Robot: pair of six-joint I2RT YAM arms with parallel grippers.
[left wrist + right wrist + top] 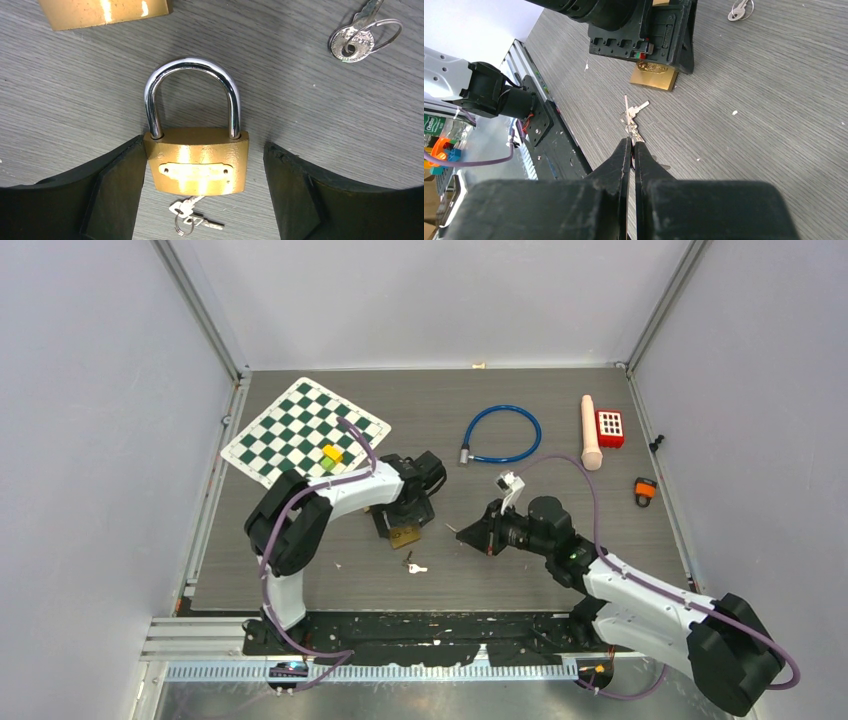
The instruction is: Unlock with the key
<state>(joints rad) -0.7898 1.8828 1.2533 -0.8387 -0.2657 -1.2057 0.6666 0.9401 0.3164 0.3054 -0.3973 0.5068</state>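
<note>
Straddling the padlock (197,165) on the table (310,100), left jaws wide apart.
Best clamped square on the brass body, keyhole end clear (right jaws pressed together, holding the key).

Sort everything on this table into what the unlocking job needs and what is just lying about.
Needed for the job:
- brass padlock
- key in the right jaws

Lying about:
- key bunch just below the padlock
- chessboard
- yellow and green blocks on it
- blue cable loop
- beige rod
- red keypad block
- small orange and black item
</note>
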